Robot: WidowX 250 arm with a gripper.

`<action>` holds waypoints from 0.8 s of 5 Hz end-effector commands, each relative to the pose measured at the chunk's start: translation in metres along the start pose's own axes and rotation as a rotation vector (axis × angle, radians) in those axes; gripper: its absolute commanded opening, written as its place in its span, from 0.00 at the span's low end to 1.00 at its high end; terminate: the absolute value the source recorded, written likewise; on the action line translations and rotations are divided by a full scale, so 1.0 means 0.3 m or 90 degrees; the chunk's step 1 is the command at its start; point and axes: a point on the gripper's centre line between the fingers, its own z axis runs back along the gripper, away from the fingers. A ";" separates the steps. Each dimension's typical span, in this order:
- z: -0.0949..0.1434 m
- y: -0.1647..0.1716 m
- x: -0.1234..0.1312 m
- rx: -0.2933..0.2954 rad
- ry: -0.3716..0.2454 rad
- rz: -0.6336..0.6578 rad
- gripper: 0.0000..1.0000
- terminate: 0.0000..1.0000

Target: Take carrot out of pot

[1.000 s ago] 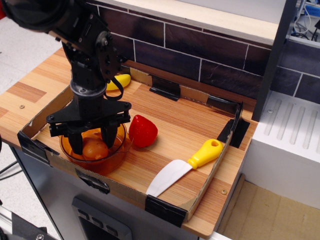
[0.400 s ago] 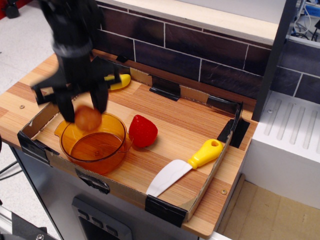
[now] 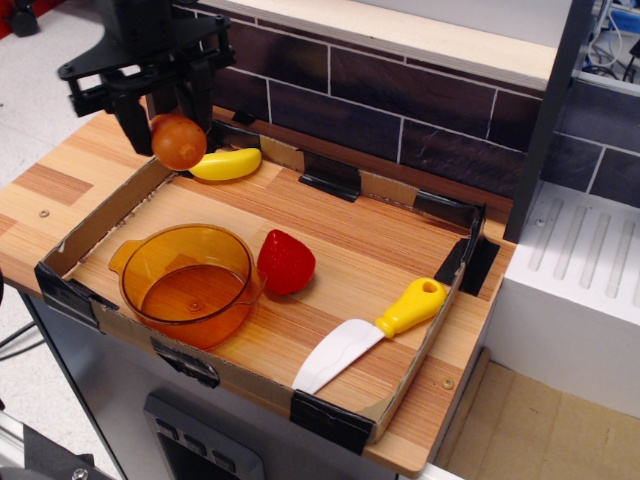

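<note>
The carrot, a small glossy orange egg-shaped toy, hangs in the air between my black fingers, well above the back left of the tray. My gripper is shut on it. The pot, a round translucent amber pot with tab handles, stands empty at the front left of the tray, below and in front of my gripper.
A red strawberry-like toy lies just right of the pot. A yellow banana toy lies at the back left, close under the carrot. A toy knife with a yellow handle lies at the front right. A low cardboard wall rims the tray.
My gripper closed on the carrot inside the pot, lifted it out, and has risen up and back. The pot is now empty.
</note>
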 end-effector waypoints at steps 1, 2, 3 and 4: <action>-0.062 -0.068 0.105 0.019 -0.049 0.026 0.00 0.00; -0.129 -0.072 0.121 0.042 -0.086 0.003 0.00 0.00; -0.198 -0.074 0.126 0.068 -0.089 -0.011 0.00 0.00; -0.228 -0.073 0.123 0.079 -0.089 -0.012 0.00 0.00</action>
